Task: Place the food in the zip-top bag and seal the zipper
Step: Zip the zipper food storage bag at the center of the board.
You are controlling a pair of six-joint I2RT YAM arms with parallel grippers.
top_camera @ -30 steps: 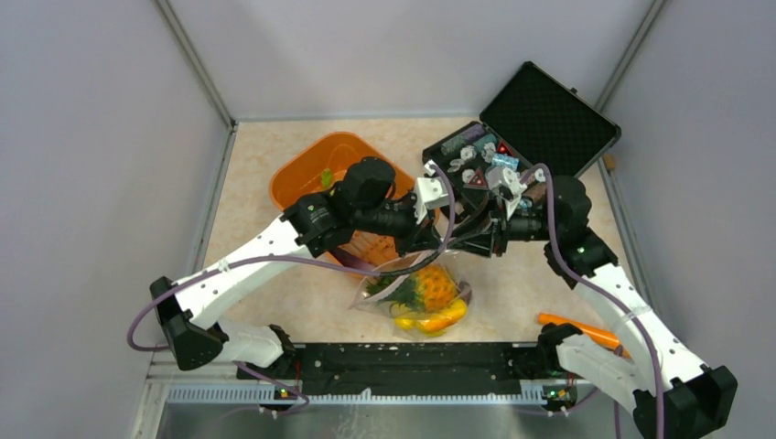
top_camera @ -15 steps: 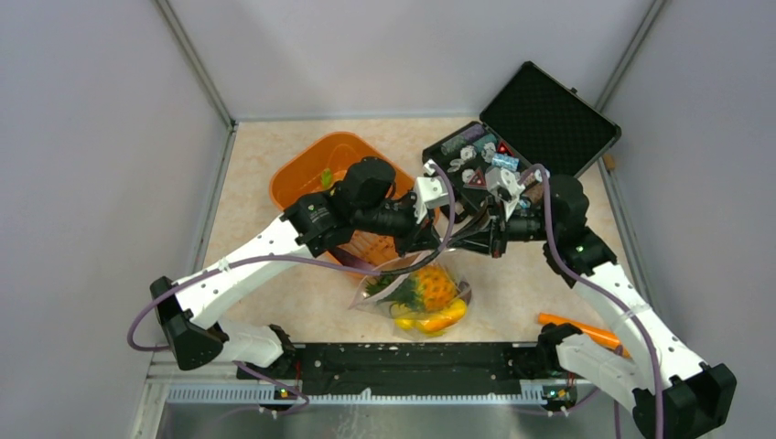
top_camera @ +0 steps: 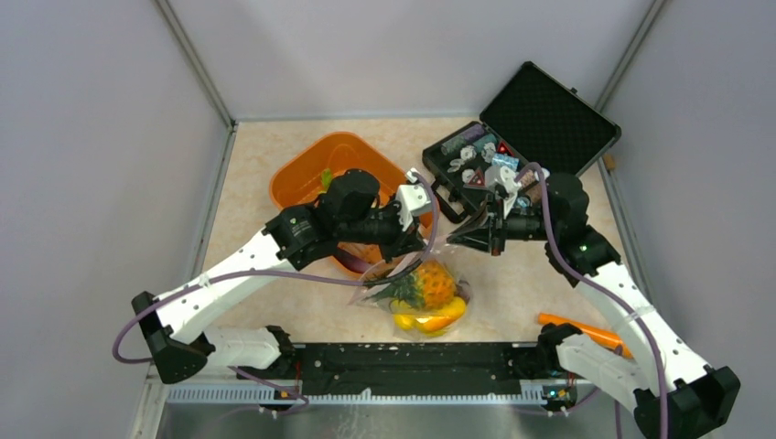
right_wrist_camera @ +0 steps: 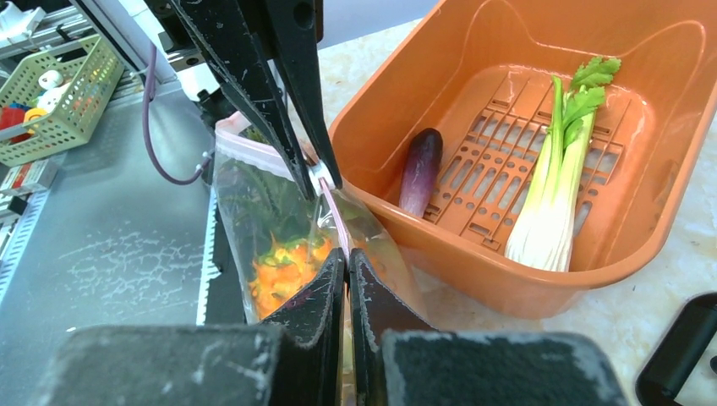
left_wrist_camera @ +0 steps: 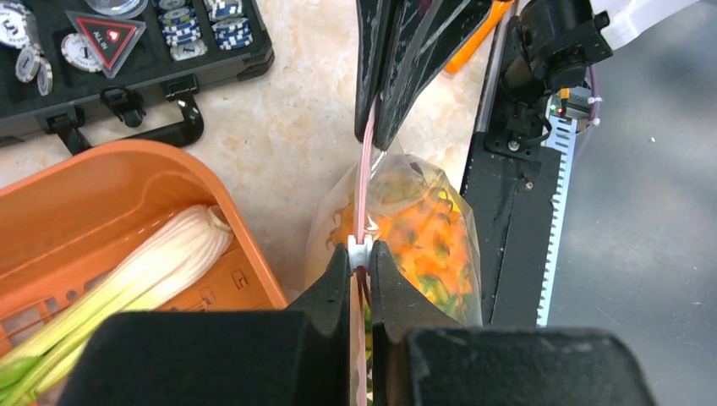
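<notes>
**Top view:** A beige marbled bench (top_camera: 274, 297), boxed in by grey walls (top_camera: 110, 137), carries an orange tub (top_camera: 297, 178) at the back left. An open black case (top_camera: 549, 114) of trinkets sits at the back right. The clear zip-top bag (top_camera: 458, 294) sits near the front edge between the two arm bases. A pineapple (top_camera: 432, 285) and yellow fruit (top_camera: 412, 322) show through the plastic. Both arms bend inward with elbows out and meet above the bag. The left fingers (top_camera: 423, 247) and right fingers (top_camera: 453, 240) point at each other, tips close together.

**Left wrist:** The left fingers are clamped shut on the pinkish zipper (left_wrist_camera: 364, 186), with a small white tab pinched at their tips. The right fingers are closed on the same strip farther along, and it runs straight between the two grips. The bag bulges below, just beside the tub, where a leafy stalk (left_wrist_camera: 161, 271) lies.

**Right wrist:** The right fingers pinch the strip tight, and the left pair holds it opposite. The filled bag hangs beneath them, in front of the tub's outer wall. Inside the tub a purple eggplant (right_wrist_camera: 420, 169) and the stalk lie side by side, apart. A green basket (right_wrist_camera: 63, 101) stands on a grey surface beyond.
</notes>
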